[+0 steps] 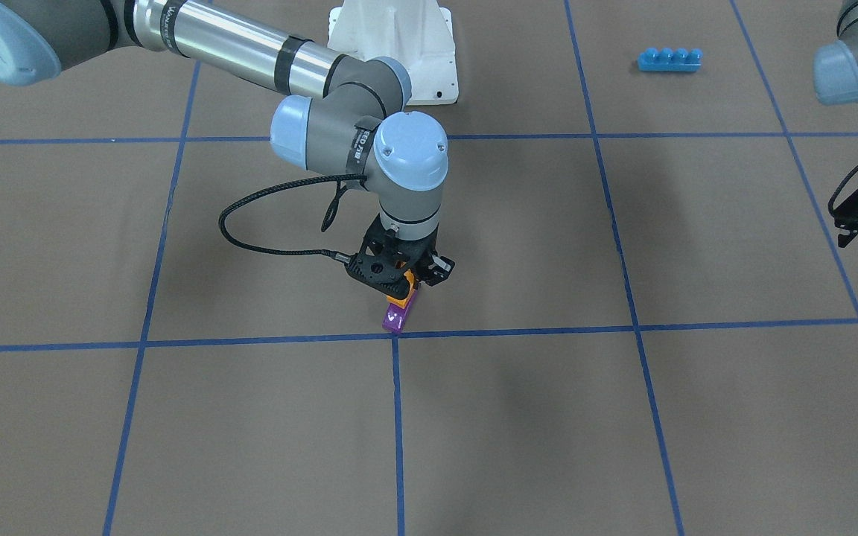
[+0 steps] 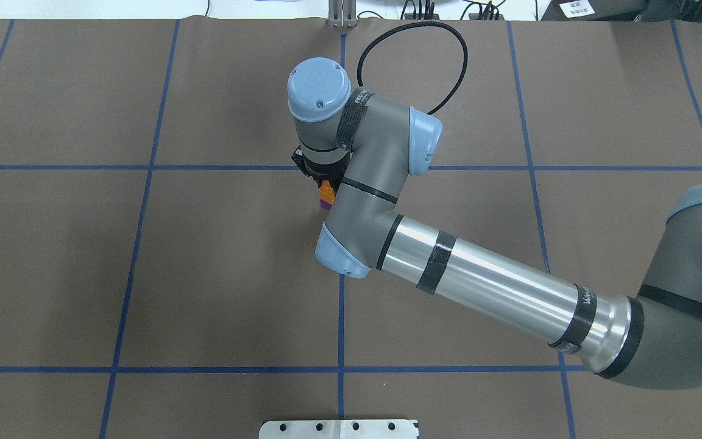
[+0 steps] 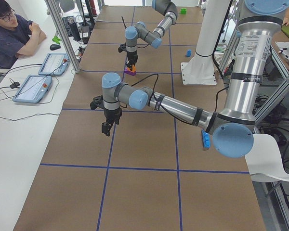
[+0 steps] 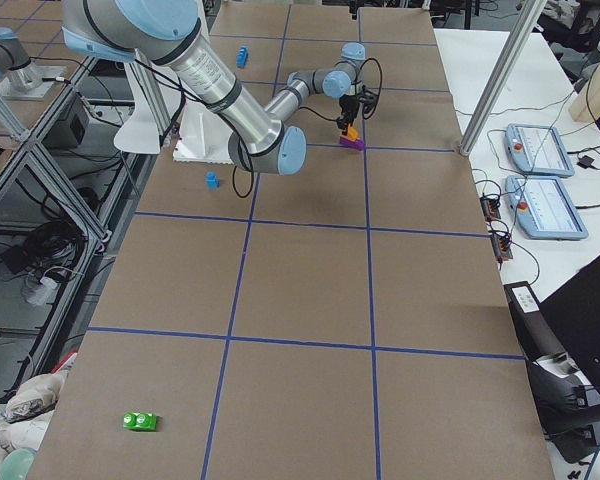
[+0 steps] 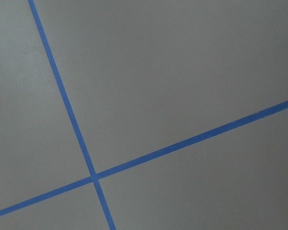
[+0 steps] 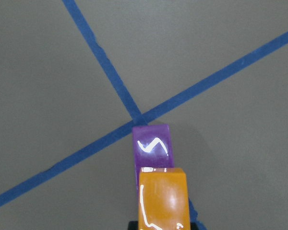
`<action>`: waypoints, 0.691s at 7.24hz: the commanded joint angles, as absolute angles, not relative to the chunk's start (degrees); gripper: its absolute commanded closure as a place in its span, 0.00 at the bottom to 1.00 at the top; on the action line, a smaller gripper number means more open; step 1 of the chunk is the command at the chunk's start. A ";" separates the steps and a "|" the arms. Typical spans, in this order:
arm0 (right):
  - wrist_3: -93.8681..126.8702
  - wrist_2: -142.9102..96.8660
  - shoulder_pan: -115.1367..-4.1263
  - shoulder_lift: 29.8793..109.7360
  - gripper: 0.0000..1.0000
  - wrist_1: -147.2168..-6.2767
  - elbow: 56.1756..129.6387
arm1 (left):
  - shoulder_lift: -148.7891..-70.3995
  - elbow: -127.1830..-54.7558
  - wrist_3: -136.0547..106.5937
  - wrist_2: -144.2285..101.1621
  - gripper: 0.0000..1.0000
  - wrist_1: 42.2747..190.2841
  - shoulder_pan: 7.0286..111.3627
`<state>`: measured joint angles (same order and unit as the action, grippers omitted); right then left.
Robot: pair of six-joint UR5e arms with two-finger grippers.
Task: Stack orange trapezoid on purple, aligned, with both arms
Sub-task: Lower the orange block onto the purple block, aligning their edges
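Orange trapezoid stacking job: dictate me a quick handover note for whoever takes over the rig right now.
Right gripper: opening to release the orange trapezoid, which is directly over the purple block; I cannot tell whether it is seated.
Left gripper: off to the side above the table, wide open.
Done: orange grasped and positioned over purple.
Left: finish the release, check alignment, back away.

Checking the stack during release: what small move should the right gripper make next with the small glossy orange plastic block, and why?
Probably keep opening the right gripper to release the block. It is opening around the small glossy orange plastic block, which covers one end of the glossy purple plastic block; I cannot tell that it is fully seated.
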<state>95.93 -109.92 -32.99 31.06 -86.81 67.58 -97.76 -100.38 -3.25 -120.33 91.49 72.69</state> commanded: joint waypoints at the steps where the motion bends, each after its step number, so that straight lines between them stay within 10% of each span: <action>1: 96.15 -109.95 -32.79 31.03 0.01 -86.84 67.68 | -97.91 -100.37 -3.25 -120.32 0.00 91.49 72.69; 5: 94.67 -110.91 -36.19 31.63 0.00 -87.79 73.08 | -97.65 -100.37 -3.16 -120.32 0.00 91.49 72.77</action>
